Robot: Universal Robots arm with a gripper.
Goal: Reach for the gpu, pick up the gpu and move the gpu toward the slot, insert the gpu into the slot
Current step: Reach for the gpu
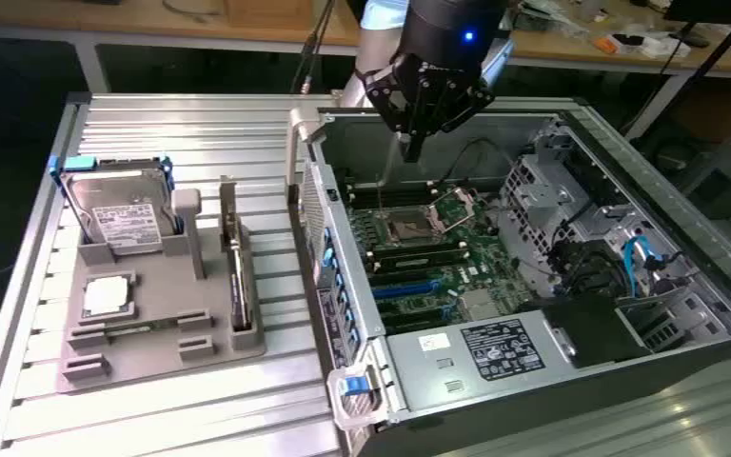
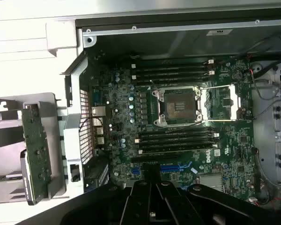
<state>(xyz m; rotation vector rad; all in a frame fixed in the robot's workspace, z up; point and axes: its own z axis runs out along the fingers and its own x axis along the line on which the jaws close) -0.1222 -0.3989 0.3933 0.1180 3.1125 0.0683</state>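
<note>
The gpu [image 1: 237, 278] stands on edge in the grey holder [image 1: 149, 343] on the table, at the exterior view's left of the open computer case. In the wrist view the gpu [image 2: 36, 154] shows as a long card beside the case wall. The slot [image 1: 406, 287] is a blue strip on the green motherboard, and the wrist view shows the slot [image 2: 174, 167] just past my fingers. My gripper [image 1: 409, 148] hangs shut and empty above the back of the case, well away from the gpu. In the wrist view my gripper [image 2: 152, 187] has its dark fingers pressed together.
A silver hard drive [image 1: 118, 214] and a small square chip [image 1: 106, 295] share the holder. The case holds the processor socket [image 1: 410, 227], black memory sockets [image 2: 175, 136], a power supply [image 1: 493, 347] and drive cages [image 1: 569, 200]. The case wall [image 1: 321, 238] rises between holder and motherboard.
</note>
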